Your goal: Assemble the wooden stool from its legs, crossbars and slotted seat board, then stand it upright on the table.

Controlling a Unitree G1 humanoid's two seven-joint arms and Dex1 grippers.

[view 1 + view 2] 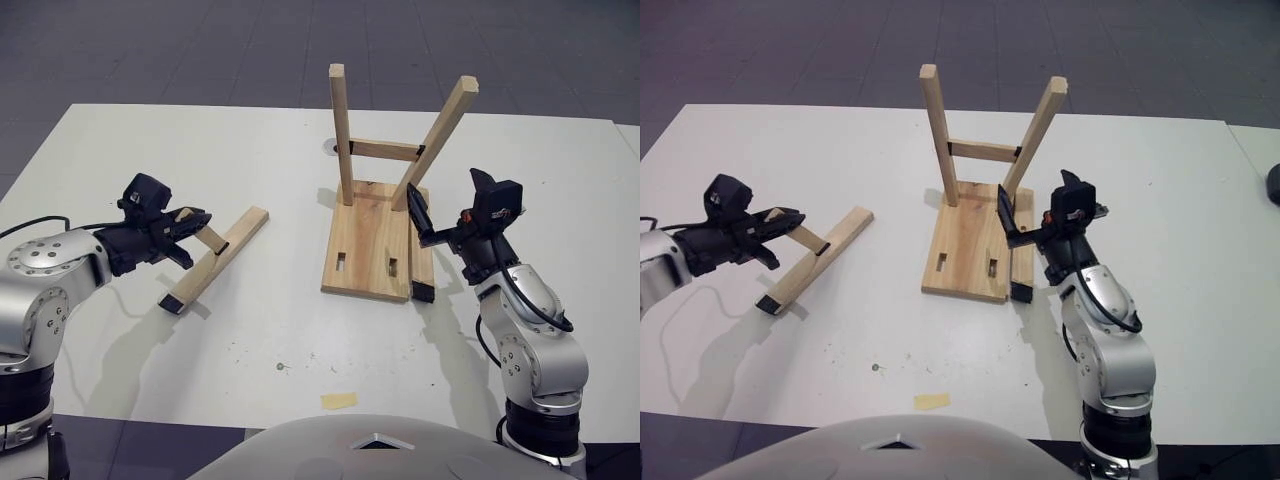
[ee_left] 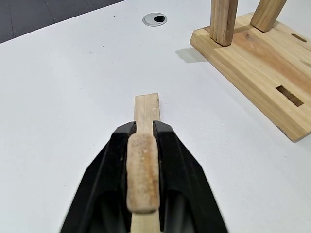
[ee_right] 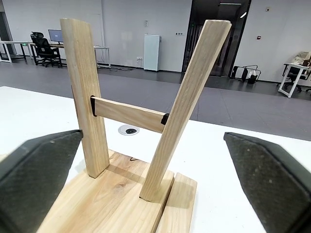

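Currently, left pincer (image 1: 196, 226) clamped on a crossbar (image 1: 212, 239), arm low, right pincer (image 1: 424, 226) spread wide, empty, beside seat board (image 1: 358, 255)

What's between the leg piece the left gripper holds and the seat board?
Nothing: only bare table lies between that leg, held by its crossbar, and the seat board, as the left eye view shows.

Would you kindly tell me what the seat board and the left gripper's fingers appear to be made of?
The seat board looks like pale, unfinished softwood, perhaps pine: it has visible grain streaks and a matte, unpainted surface. The left gripper is shut on the crossbar. Its fingers look like matte black plastic or rubber: they are even in colour, with no grain.
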